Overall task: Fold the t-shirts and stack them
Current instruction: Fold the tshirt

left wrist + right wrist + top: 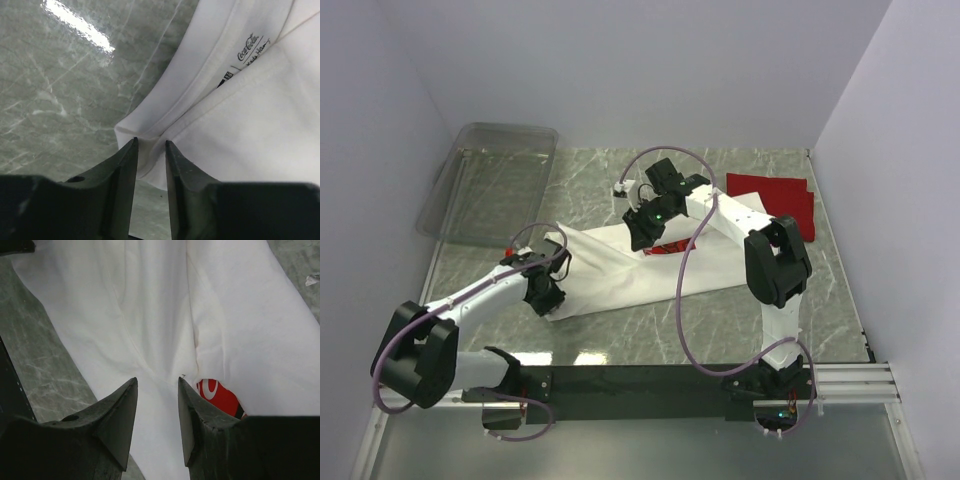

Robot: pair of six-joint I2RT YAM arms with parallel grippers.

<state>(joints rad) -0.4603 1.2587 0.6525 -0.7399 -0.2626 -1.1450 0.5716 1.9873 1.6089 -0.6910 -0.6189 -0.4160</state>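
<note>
The white t-shirt (610, 270) lies spread across the middle of the table, and a bit of its red chest graphic (670, 248) peeks out from under a fold. My left gripper (548, 298) is down at the shirt's near-left corner. In the left wrist view its jaws (151, 141) stand a narrow gap apart, with the shirt's folded edge (150, 125) at the tips. My right gripper (642, 232) sits over the shirt's far edge, jaws (157, 380) apart over white cloth (150, 300), next to the graphic (220, 395). The red t-shirt (775, 195) lies folded at the back right.
A clear plastic bin (490, 180) stands at the back left corner. White walls close in the table on the left, back and right. A small white scrap (312, 279) lies on the marble-patterned top beside the white shirt.
</note>
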